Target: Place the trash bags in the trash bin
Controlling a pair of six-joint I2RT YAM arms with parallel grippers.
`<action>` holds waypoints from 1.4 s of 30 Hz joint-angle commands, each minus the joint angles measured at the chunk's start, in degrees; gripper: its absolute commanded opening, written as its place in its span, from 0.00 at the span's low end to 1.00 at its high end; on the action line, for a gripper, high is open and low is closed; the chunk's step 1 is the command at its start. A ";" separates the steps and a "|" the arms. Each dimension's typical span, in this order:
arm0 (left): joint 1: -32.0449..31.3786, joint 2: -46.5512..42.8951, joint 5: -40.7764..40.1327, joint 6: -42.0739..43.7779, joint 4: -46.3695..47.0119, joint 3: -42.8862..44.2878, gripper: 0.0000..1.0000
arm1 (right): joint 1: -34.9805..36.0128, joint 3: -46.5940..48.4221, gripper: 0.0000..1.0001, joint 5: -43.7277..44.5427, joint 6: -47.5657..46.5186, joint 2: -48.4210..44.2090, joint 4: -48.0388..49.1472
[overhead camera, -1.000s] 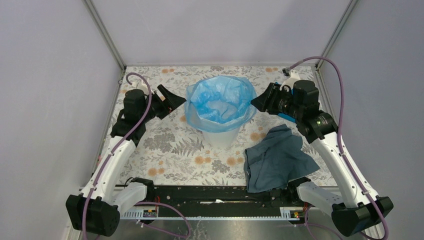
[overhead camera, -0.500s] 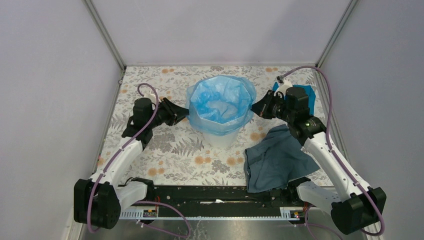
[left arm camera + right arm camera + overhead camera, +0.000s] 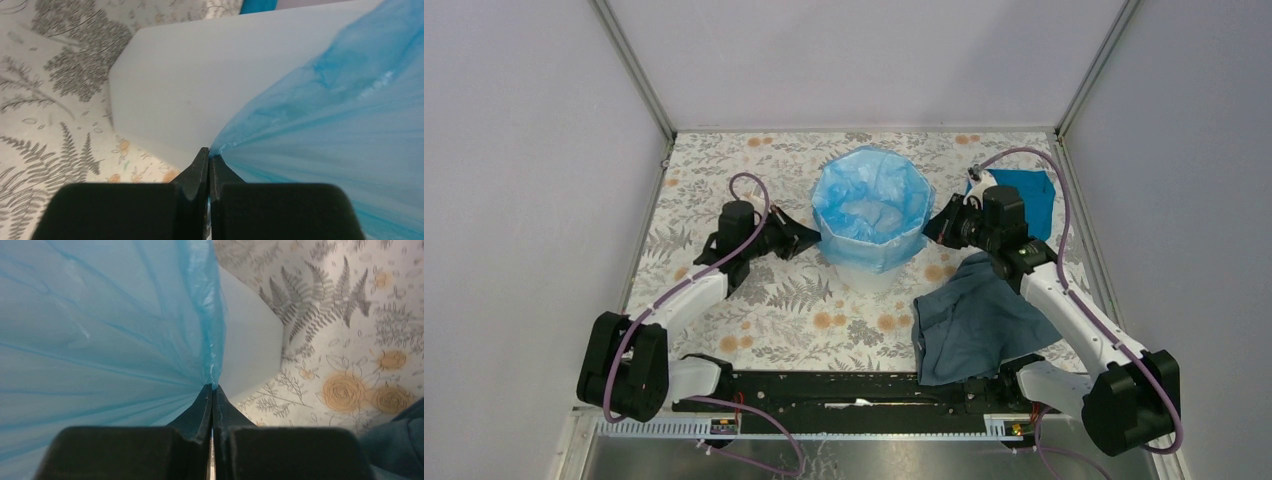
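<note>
The white trash bin stands upright mid-table, lined with the thin light-blue trash bag, whose edge is folded down over the rim. My left gripper is low on the bin's left side, shut on the bag's hem. In the left wrist view the film fans out taut from the pinched fingertips against the bin wall. My right gripper is shut on the hem at the bin's right side. The right wrist view shows the film stretched from its tips.
A dark grey-blue cloth lies crumpled on the floral table under my right arm. A teal-blue cloth lies flat at the back right. Grey walls and metal posts enclose the table.
Both grippers came down from beside the bin's rim to lower on its sides and shut on the bag's hem. The bag's overhang is pulled tighter over the rim.
</note>
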 commanded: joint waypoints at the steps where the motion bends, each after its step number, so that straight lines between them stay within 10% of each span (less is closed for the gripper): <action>1: -0.43 -1.31 -4.06 3.61 0.28 -1.32 0.00 | 0.10 -2.79 0.00 -2.33 0.15 1.20 3.13; 16: -0.72 -3.68 -6.13 11.02 -6.16 -3.23 0.00 | 0.11 -3.62 0.04 -0.14 -4.12 6.71 2.54; 21: -0.82 -2.86 -6.79 12.33 -4.15 -4.49 0.00 | 0.12 -0.25 0.30 4.27 -6.47 6.64 -5.29; 31: -0.82 -4.39 -5.13 15.85 -6.89 -2.12 0.06 | 0.18 29.24 0.75 24.02 -18.07 2.63 -34.33; 42: -0.91 -2.69 -3.94 16.98 -5.49 -1.69 0.07 | 16.03 60.04 0.78 11.24 -17.12 20.58 -37.65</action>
